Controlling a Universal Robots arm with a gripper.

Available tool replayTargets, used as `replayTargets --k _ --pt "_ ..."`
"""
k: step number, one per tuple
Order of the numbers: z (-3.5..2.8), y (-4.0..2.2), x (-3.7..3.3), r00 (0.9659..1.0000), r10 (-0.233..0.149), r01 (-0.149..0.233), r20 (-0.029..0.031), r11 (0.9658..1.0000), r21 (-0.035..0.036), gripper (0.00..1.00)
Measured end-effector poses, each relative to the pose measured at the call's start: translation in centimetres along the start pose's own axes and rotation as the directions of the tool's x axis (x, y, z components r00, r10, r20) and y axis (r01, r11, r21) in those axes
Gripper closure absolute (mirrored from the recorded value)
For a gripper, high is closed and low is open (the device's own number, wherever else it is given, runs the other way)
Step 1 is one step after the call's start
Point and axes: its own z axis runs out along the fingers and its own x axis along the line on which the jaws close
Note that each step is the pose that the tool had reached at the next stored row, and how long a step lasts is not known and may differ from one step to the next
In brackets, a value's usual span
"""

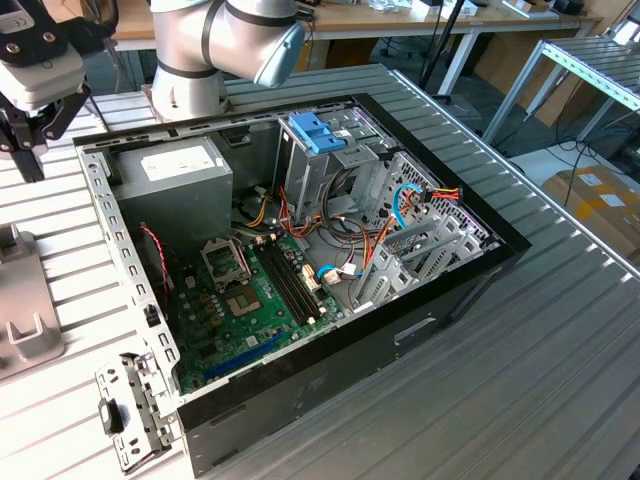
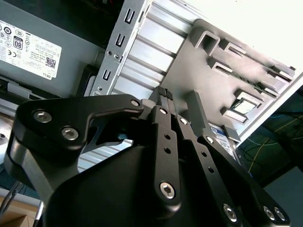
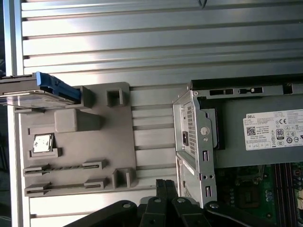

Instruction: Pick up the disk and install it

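My pincer [image 2: 165,93] is closed narrow, the two fingertips pressed together with nothing between them, and it hangs over the ribbed aluminium table [image 1: 560,380]. Near it on one side lies a grey holder plate [image 3: 118,142]. The disk [image 3: 49,86], in its blue carrier, rests at the corner of this plate far from my fingertips. On my other side stands the open computer case [image 1: 300,385], with its grey power supply [image 1: 175,175] close to me. Beyond the case the room has wooden benches [image 1: 400,20], a metal rack [image 1: 590,60] and cardboard boxes [image 1: 600,195].
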Motion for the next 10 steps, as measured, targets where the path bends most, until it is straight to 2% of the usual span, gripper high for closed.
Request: replayTargets --k 10 --pt "-0.01 -0.03 0.44 1.0000 0.000 0.000 0.0000 1.0000 0.0000 0.89"
